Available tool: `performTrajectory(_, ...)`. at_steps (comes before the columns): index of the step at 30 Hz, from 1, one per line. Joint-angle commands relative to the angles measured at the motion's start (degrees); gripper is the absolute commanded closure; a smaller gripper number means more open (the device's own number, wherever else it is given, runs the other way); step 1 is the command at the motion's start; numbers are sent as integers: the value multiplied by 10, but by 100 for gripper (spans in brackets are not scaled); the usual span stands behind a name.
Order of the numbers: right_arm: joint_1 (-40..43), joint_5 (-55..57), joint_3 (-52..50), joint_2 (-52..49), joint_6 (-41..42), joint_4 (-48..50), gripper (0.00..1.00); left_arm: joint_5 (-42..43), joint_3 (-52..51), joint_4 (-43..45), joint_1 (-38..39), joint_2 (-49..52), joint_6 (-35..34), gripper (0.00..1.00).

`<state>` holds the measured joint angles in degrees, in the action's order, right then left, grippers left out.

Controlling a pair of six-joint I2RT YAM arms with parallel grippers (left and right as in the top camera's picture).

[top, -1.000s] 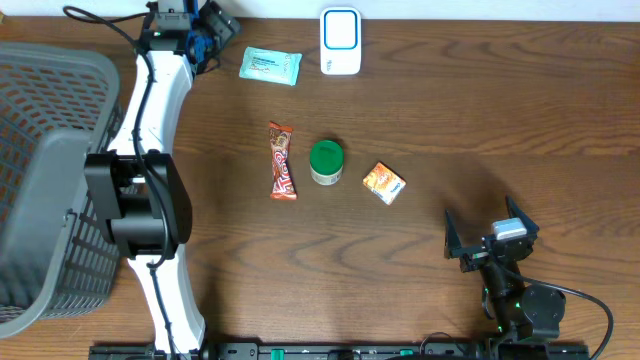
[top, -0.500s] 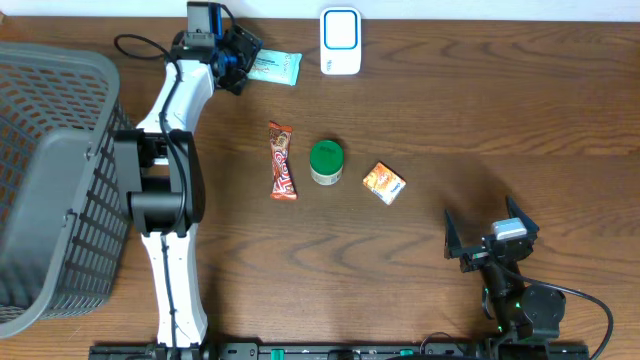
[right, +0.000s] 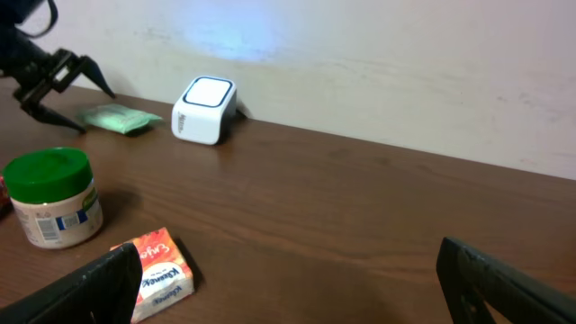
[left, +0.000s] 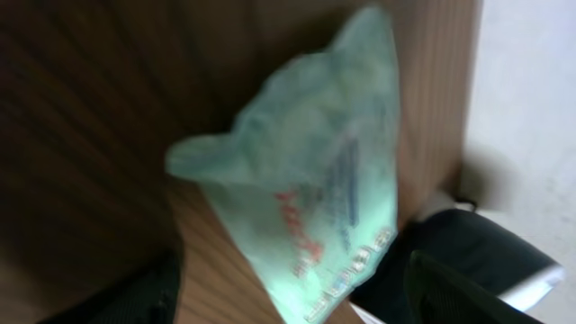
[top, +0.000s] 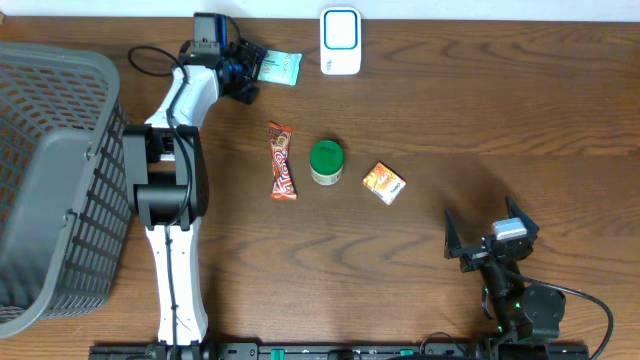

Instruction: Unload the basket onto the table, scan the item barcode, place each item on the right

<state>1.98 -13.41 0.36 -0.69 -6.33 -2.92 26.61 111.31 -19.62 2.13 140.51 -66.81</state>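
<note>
A pale green packet lies flat at the back of the table, just left of the white barcode scanner. My left gripper is open at the packet's left end. In the left wrist view the blurred packet reaches down between the two dark fingers, which are apart from it. My right gripper stands open near the front right with nothing between its fingers. From the right wrist the scanner and packet show at the far wall.
A candy bar, a green-lidded jar and a small orange box lie in a row mid-table. A grey mesh basket fills the left side. The wall runs along the table's back edge.
My left gripper has swung right along the back edge and reached the green packet's left end. The right arm has not moved.
</note>
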Motion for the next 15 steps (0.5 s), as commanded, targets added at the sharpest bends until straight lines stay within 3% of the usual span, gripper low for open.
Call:
performTrajectory(1, -6, 0, 0, 3, -2, -3, 1, 2, 3, -3, -2, 37, -13, 20)
performTrajectory(10, -6, 0, 0, 3, -2, -3, 1, 59, 3, 51, -2, 118, -63, 21)
performTrajectory(13, -6, 0, 0, 3, -2, -3, 1, 82, 3, 55, -2, 148, -72, 58)
performTrajectory(15, -6, 0, 0, 3, -2, -3, 1, 88, 3, 53, -2, 156, -72, 75)
